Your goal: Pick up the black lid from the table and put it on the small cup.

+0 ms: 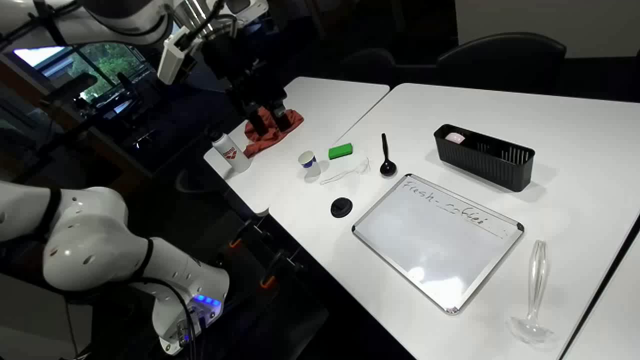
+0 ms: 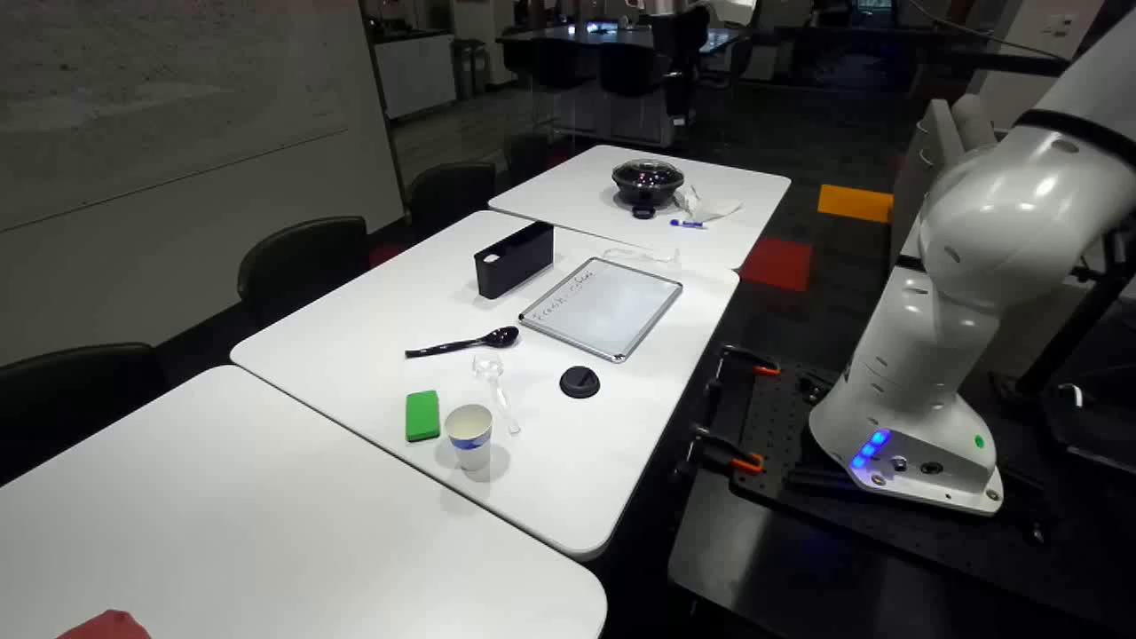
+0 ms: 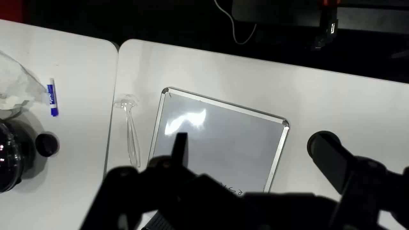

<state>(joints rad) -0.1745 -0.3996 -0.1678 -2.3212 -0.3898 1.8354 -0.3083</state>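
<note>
The black lid [image 1: 341,207] lies flat on the white table [image 1: 575,125], near its edge and beside the framed board. It also shows in an exterior view [image 2: 579,382]. The small cup [image 1: 307,159], white with a blue band, stands upright; it also shows in an exterior view [image 2: 470,435] and is out of the wrist view. My gripper [image 1: 270,122] is open and empty, high above the table. In the wrist view the fingers [image 3: 252,137] are wide apart; the right finger partly covers the lid [image 3: 331,136], well below it.
The framed board [image 1: 435,245], black tray [image 1: 485,160], black spoon [image 1: 387,162], green eraser [image 1: 340,151] and clear ladles lie on the table. A white bottle [image 1: 232,152] and red cloth [image 1: 280,132] are at one end. A black bowl [image 2: 648,182] and blue marker [image 2: 687,224] are at the other.
</note>
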